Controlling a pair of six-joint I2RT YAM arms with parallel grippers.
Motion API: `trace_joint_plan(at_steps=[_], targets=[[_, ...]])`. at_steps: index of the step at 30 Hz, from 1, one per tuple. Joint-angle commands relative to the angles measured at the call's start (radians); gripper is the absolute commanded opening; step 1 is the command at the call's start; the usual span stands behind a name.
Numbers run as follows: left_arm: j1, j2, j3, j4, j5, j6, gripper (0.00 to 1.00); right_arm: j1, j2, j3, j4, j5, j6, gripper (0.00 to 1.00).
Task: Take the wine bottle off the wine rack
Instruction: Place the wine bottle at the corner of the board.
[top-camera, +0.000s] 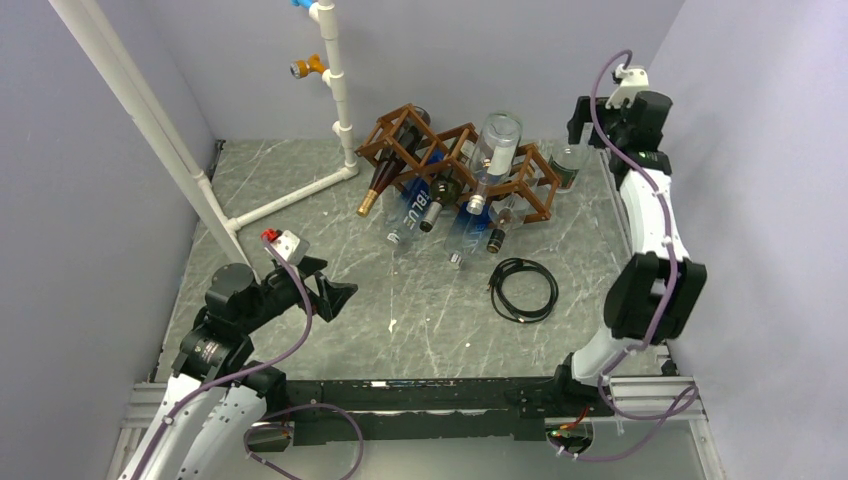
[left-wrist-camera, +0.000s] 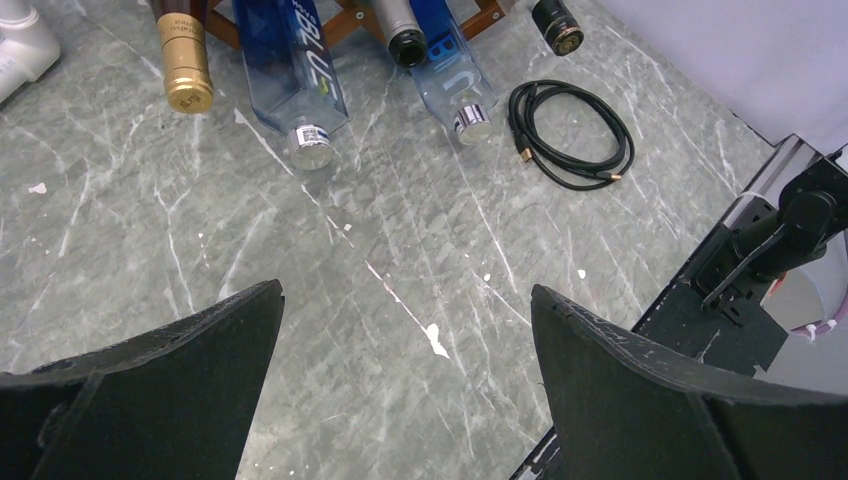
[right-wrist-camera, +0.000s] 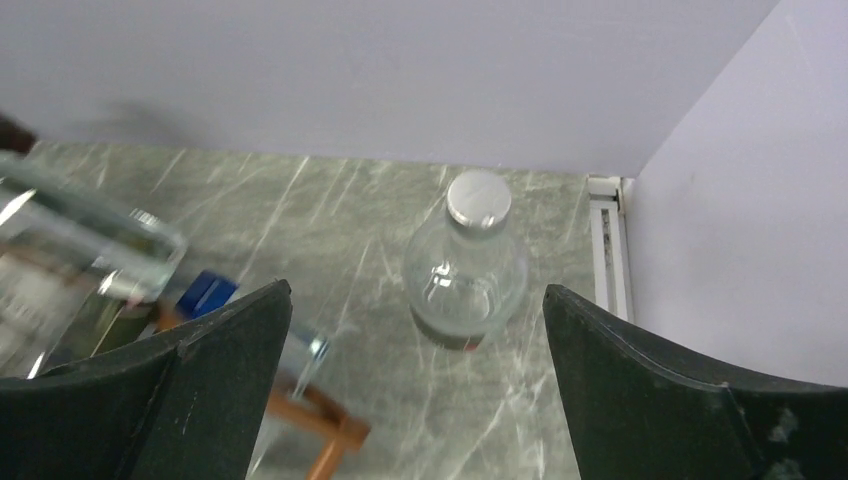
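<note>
The brown wooden wine rack (top-camera: 372, 150) stands at the back middle of the table, with several bottles lying in its cells, necks toward me. Off its right end the wine bottle (top-camera: 568, 165), clear glass with a silver cap, stands upright on the table by itself. In the right wrist view the wine bottle (right-wrist-camera: 467, 265) sits below and between the open fingers, touching neither. My right gripper (top-camera: 582, 125) hovers above it, open and empty. At the near left, far from the rack, my left gripper (top-camera: 340, 295) is also open over bare table (left-wrist-camera: 406, 288).
A coiled black cable (top-camera: 522, 290) lies in front of the rack's right end. A white pipe frame (top-camera: 340, 90) stands at the back left. A gold-foiled bottle (left-wrist-camera: 185, 70) and blue bottles (left-wrist-camera: 300, 75) poke out of the rack. The right wall is close to the standing bottle.
</note>
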Motion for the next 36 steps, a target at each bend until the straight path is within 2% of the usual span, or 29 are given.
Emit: trace_joint_plan(at_steps=[1,7,19,26,36], targets=[[0.013,-0.003,-0.001,0.077,0.07,-0.02,1.0,-0.033,-0.18,-0.126,0.01,-0.165,-0.052,0.99],[0.027,0.02,-0.015,0.13,0.141,-0.075,0.99,-0.052,-0.413,-0.335,-0.01,-0.297,-0.098,0.99],[0.027,0.065,-0.056,0.296,0.183,-0.315,1.0,-0.082,-0.74,-0.565,-0.114,-0.547,-0.134,0.99],[0.027,0.181,-0.078,0.441,0.218,-0.443,0.99,-0.123,-0.789,-0.623,-0.117,-0.743,-0.125,0.99],[0.027,0.423,-0.017,0.545,0.22,-0.473,1.0,-0.134,-0.786,-0.635,-0.128,-0.798,-0.141,0.99]])
